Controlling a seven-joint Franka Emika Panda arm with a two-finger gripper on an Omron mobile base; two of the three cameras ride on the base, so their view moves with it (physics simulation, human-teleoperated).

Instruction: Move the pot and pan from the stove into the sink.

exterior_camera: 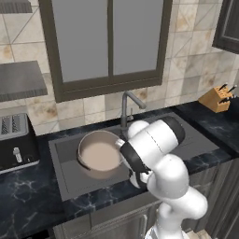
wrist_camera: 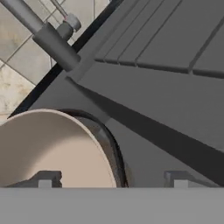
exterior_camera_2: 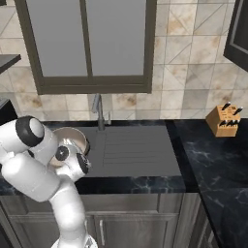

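Note:
The tan pot (exterior_camera: pixel 98 156) sits in the left part of the dark grey sink (exterior_camera: pixel 70 183), upright, its pale inside showing. It also peeks out behind my arm (exterior_camera_2: pixel 72 135). My gripper (wrist_camera: pixel 113 179) is open just over the pot's (wrist_camera: pixel 43 144) right rim. One fingertip (wrist_camera: pixel 46 179) is above the pot's inside, the other (wrist_camera: pixel 179 178) is above the sink floor (wrist_camera: pixel 153 131), and neither touches the rim. The pan and the stove are out of view.
The steel faucet (exterior_camera: pixel 128 105) rises behind the basin, close to the pot. A ribbed draining board (exterior_camera_2: pixel 131 150) lies right of the basin. A black toaster (exterior_camera: pixel 16 140) stands on the left counter and a knife block (exterior_camera_2: pixel 223 121) at the far right.

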